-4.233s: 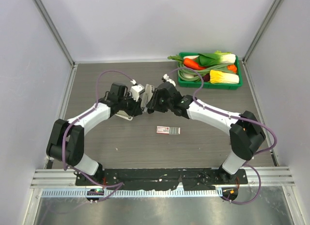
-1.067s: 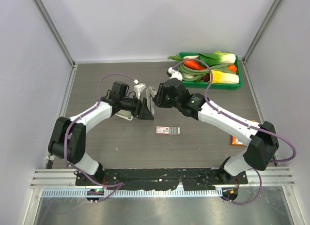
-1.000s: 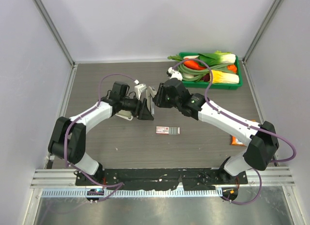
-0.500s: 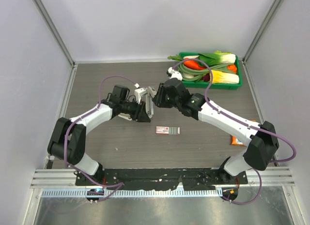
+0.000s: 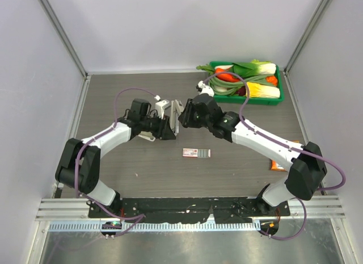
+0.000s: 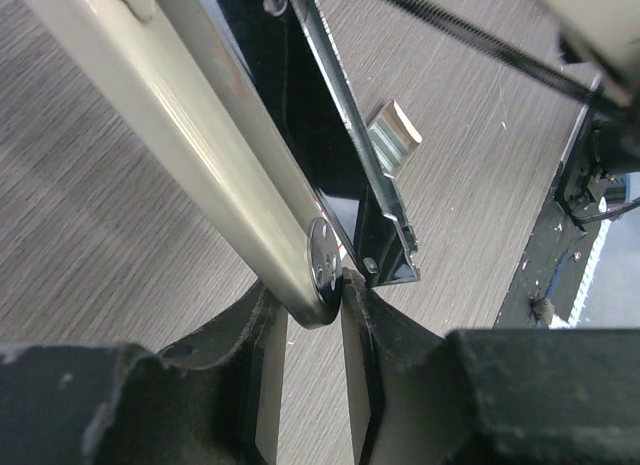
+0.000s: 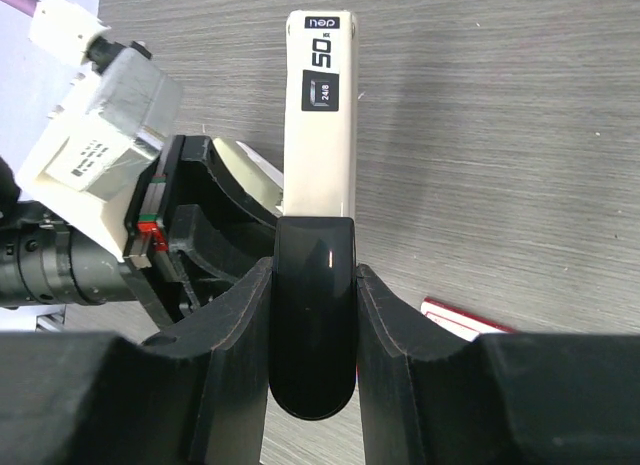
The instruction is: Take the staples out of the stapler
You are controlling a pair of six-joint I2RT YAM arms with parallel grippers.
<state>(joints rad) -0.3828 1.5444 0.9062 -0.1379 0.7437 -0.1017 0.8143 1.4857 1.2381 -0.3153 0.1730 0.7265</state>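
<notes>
Bench: grey wood-grain surface, enclosed by plain pale walls with metal corner posts. Tray: green, set in the far right corner; vegetables are piled in it, among them a leafy cabbage, a carrot and a yellow corn cob. Box: flat, pink and white, laid on the bench near the middle, in front of both arms. Small orange item: laid at the right, partly hidden by the right arm. Stapler: held above the bench left of centre, between the two arms, its pale top splayed apart from the black-and-silver metal part. Right fingers: clamped on the stapler's black front end. Left fingers: pressed against both sides of the pale base's front end.
</notes>
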